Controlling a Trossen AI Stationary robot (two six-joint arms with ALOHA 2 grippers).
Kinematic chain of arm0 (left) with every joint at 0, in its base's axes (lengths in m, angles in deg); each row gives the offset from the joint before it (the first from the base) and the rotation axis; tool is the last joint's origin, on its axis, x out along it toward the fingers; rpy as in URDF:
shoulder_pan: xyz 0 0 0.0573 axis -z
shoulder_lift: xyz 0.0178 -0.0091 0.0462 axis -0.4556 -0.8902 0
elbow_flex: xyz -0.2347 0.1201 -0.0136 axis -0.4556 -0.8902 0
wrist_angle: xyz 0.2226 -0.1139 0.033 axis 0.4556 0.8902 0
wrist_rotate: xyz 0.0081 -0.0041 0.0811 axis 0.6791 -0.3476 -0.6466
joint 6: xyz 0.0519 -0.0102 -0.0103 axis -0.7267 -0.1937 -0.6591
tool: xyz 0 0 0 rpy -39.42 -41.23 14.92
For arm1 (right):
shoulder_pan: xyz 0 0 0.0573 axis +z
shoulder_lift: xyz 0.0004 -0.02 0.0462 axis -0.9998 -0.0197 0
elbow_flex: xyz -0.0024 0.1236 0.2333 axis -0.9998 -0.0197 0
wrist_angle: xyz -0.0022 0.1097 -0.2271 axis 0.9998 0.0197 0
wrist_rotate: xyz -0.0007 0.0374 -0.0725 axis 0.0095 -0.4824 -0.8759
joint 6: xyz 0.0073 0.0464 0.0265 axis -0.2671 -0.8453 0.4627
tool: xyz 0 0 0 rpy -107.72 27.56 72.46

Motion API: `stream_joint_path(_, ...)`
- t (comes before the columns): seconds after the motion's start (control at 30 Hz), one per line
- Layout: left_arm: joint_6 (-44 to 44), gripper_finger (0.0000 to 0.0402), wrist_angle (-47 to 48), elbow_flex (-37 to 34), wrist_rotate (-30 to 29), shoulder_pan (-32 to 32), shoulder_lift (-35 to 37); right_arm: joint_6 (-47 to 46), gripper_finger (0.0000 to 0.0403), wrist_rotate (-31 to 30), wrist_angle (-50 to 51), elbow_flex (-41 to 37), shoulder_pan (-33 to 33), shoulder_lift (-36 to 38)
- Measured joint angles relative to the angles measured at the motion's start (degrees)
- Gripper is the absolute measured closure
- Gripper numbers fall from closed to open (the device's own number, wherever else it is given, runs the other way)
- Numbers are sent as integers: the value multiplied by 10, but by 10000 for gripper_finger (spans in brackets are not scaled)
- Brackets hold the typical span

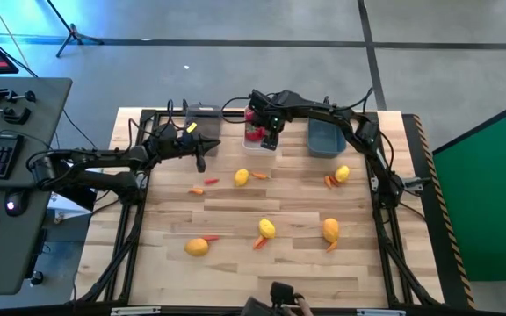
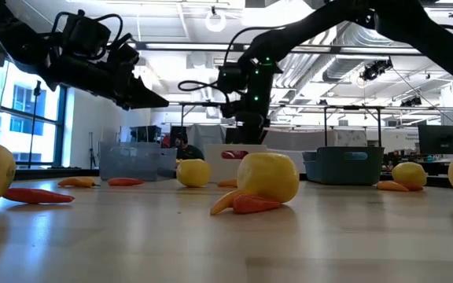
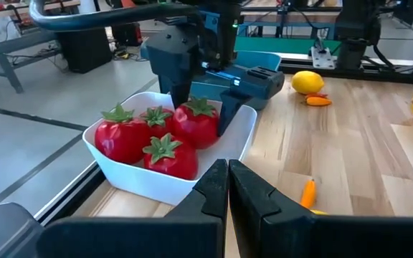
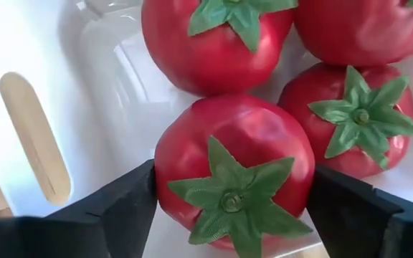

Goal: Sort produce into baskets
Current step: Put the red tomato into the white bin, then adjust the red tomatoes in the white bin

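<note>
white basket (image 3: 224, 154): far edge of surface (image 1: 279, 263), holds four tomatoes (image 3: 124, 136)
teal basket (image 1: 325, 138): right of the white one, contents unclear
grey basket (image 1: 202, 115): left of the white one, contents unclear
lemons (image 1: 267, 228): five, loose on surface
carrots (image 1: 211, 182): several, scattered by the lemons
right gripper (image 4: 228, 197): over white basket, fingers spread either side of a tomato
left gripper (image 3: 228, 188): beside grey basket, fingers closed, empty

A lab or workshop: exposed ceiling ducts (image 2: 344, 47), workbenches (image 3: 20, 36), concrete floor (image 1: 235, 70), a keyboard desk (image 1: 7, 149).
</note>
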Motion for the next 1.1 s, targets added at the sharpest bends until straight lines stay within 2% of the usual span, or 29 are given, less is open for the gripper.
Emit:
stream_joint_path(0.3, 0, 401, 0, 0, 0, 0, 0, 3, 76, -29, 26, 0, 9, 1)
stream_joint_path(0.57, 0, 401, 0, 0, 0, 0, 0, 28, 76, -31, 88, 0, 12, 3)
stream_joint_path(0.73, 0, 401, 0, 0, 1, 0, 0, 31, 75, -49, 84, 0, 19, 14)
stream_joint_path(0.97, 2, 402, 0, 0, 1, 0, 0, 37, 75, -37, 81, 1, 20, 41)
stream_joint_path(1.1, 4, 401, -3, 0, 1, -2, 0, 31, 97, -33, 39, 1, 20, 41)
